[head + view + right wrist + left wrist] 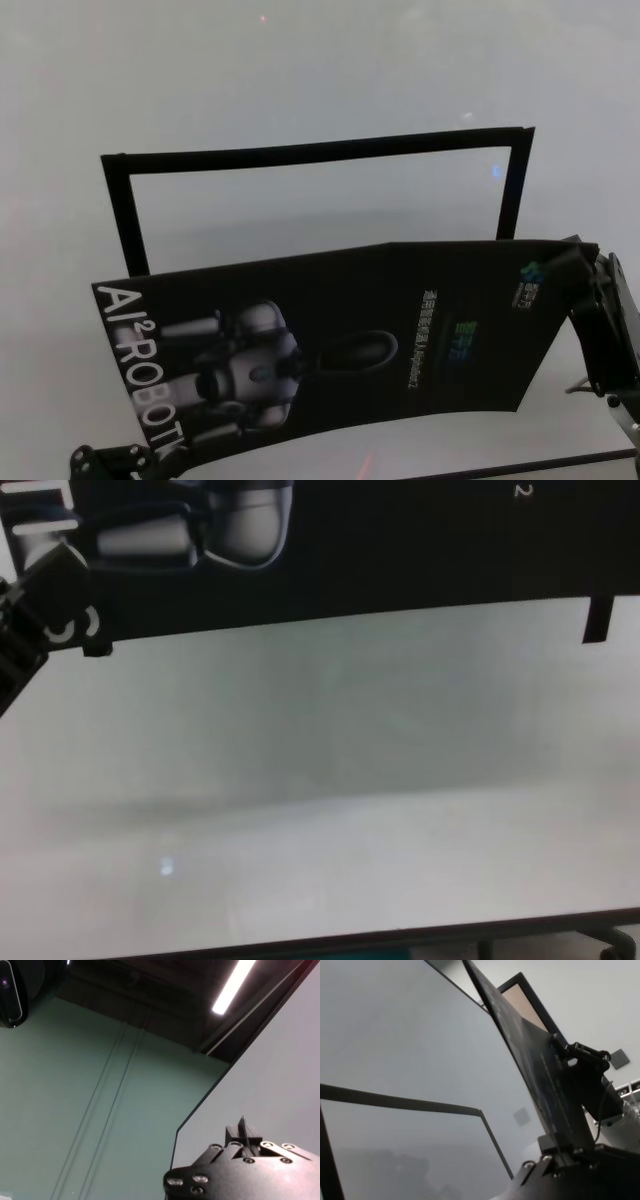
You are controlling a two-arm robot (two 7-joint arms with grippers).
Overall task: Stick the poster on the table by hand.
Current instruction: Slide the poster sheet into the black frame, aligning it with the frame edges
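Large glossy black poster (340,330) with a grey-white humanoid robot and white "ROBOTICS" lettering: held up off the wide glossy white table (300,70), spanning the lower half of the head view from lower left to middle right, bowed slightly along its length. Behind it on the tabletop, a rectangular outline of thin black tape (320,150), open-centred, across the middle of the frame.

Black segmented left gripper (105,462): at the bottom left corner of the head view, under the poster's lettered end. In the left wrist view, closed on the sheet's lower edge (560,1152), the poster (530,1055) rising edge-on toward the upper centre of the frame.

Black right gripper (590,275): at the right edge of the head view, pinched on the poster's upper right corner. In the right wrist view, fingers (245,1142) clamped narrowly on the thin sheet edge at lower right.

Chest view: poster (400,540) filling the top band, left gripper (50,610) at upper left, bare table (320,810) below.
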